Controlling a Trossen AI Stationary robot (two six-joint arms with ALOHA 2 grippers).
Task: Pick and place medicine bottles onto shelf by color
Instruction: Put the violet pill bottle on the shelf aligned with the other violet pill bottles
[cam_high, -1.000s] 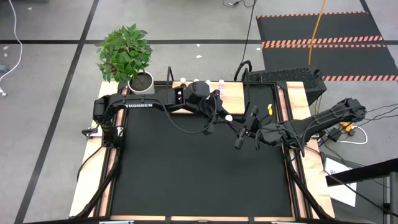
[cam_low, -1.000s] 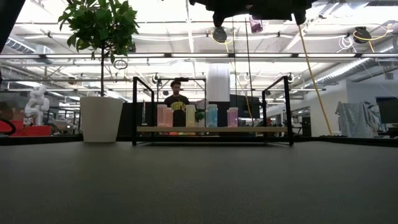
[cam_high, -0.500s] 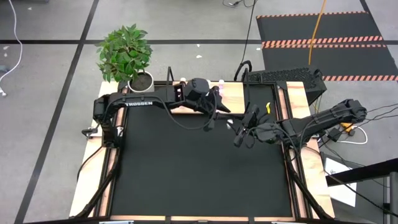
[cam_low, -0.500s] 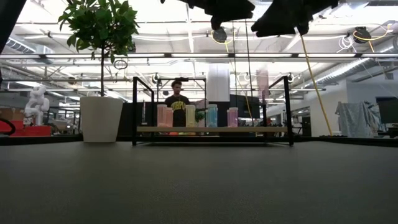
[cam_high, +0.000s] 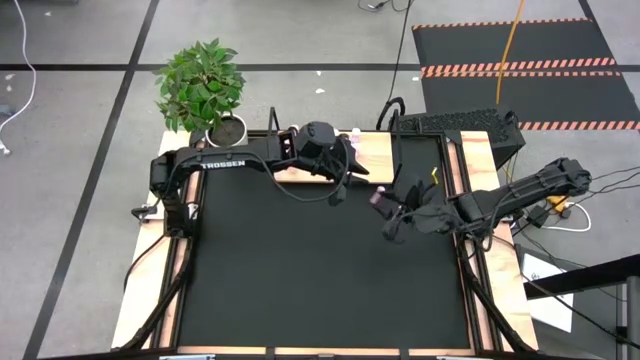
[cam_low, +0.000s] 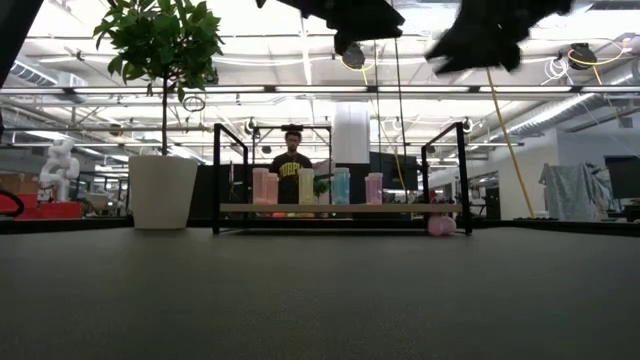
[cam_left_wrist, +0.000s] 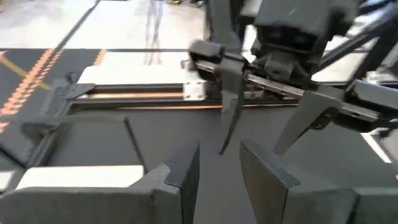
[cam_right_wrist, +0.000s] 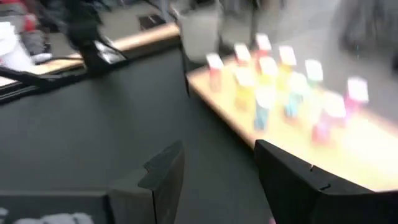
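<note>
Low view, pink bottle (cam_low: 440, 226) now fallen beside shelf (cam_low: 340, 208)

Two dark fingers (cam_right_wrist: 292, 180) of the right gripper (cam_right_wrist: 221, 177) are seen low in the picture, and they are held apart with nothing between them. The black table top (cam_right_wrist: 93, 137) is seen past them. A light wooden shelf (cam_right_wrist: 348, 155) is set at the far side of the table. Little bottles (cam_right_wrist: 280, 81) with white caps are stood on it, close together. Pink, yellow and blue ones can be made out. A dark post (cam_right_wrist: 183, 68) is seen at the shelf's end.
</note>
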